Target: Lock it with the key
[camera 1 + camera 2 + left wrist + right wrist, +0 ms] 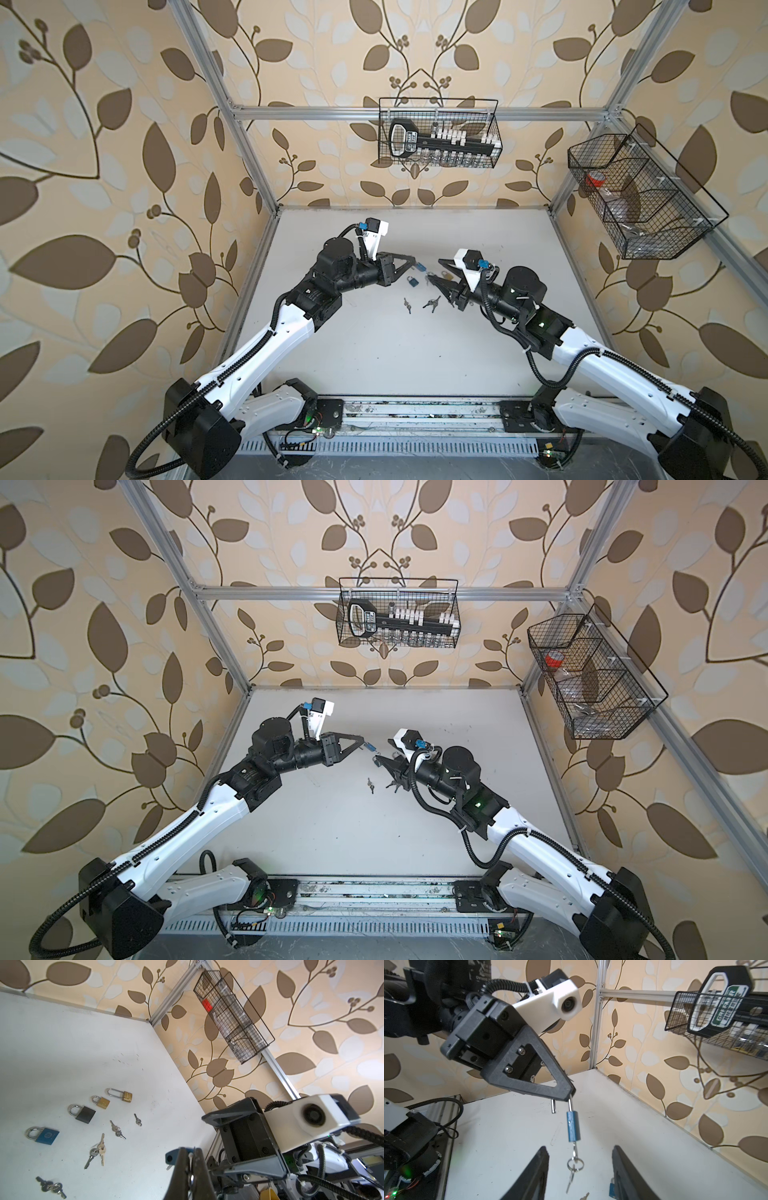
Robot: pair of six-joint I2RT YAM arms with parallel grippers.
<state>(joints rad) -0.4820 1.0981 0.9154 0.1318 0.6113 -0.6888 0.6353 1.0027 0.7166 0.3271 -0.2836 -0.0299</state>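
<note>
Where the left gripper [571, 1095] clamps tight on the open shackle [570, 1104], a blue padlock [573, 1126] hangs from it above the table [623, 1115], the shackle's short leg free of the body. A key [574, 1150] sits in the padlock's underside, a ring [575, 1162] and a second key [570, 1182] dangling beneath. Further right, the right gripper [580, 1149] stands with jaws parted, one finger either side of the hanging ring, gripping nothing. Loose keys [432, 303] lie on the table below.
</note>
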